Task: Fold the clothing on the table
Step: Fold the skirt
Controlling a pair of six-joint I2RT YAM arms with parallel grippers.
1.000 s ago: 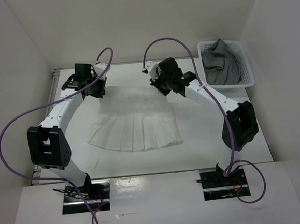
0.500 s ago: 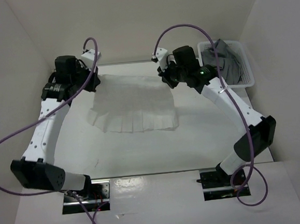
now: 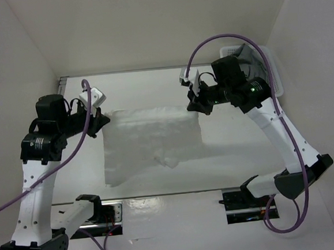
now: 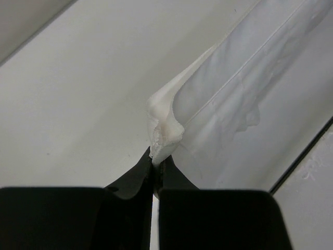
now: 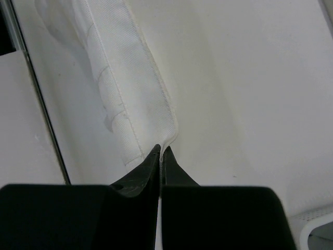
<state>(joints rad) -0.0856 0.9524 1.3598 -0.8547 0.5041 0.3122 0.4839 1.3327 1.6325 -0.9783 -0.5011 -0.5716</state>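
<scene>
White pleated skirt [image 3: 151, 141] hangs taut, hem rumpled; left end effector [image 3: 102, 119] and right end effector [image 3: 195, 106] pinch its top corners.

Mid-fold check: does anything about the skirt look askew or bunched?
Yes. The skirt, pinched at two corners by the left gripper and right gripper, is uneven: its free edge runs slanted, longer on the left, with a crumpled bunch mid-edge.

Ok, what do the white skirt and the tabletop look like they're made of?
Skirt: thin woven cloth, matte; a fine weave and stitched seams show, and it drapes limply. Tabletop: smooth, hard white board, perhaps laminate; flat and unmarked, with a soft sheen.
</scene>
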